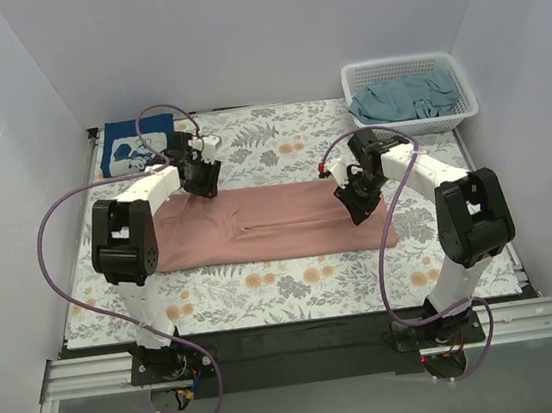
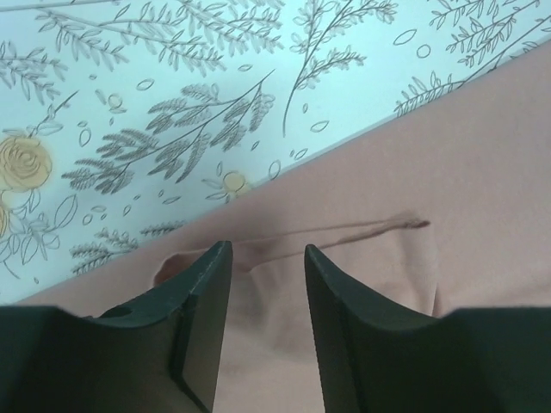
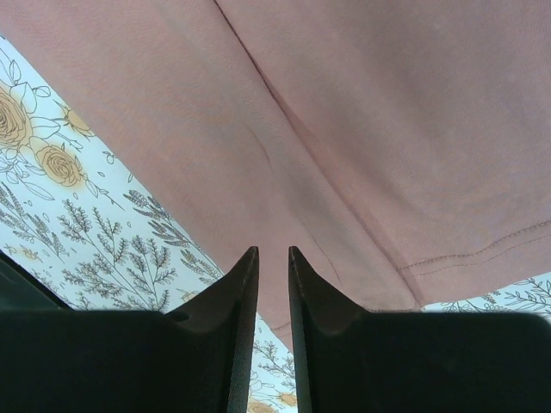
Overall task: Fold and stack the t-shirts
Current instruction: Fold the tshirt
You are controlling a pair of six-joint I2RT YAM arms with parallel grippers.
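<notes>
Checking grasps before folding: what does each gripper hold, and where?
Left gripper open over the pink t-shirt edge, holding nothing; right gripper part open over the shirt's right end, holding nothing.

A floral table cloth (image 1: 295, 280) covers the table, pale with grey-green leafy sprigs and scattered orange-yellow blooms. In the left wrist view its sprigs and a yellow rose fill the upper part of the picture, from 9 o'clock round to 1 o'clock. In the right wrist view the same print shows at 8 o'clock and again in a small patch at 4 o'clock.

A white plastic lattice basket (image 1: 401, 61) stands at the table's 2 o'clock corner, close to the right wall. Plain white walls (image 1: 264, 27) enclose the table on three sides. At 6 o'clock a black strip (image 1: 302, 339) borders the cloth, with silver metal rails (image 1: 305, 362) just beyond it.
</notes>
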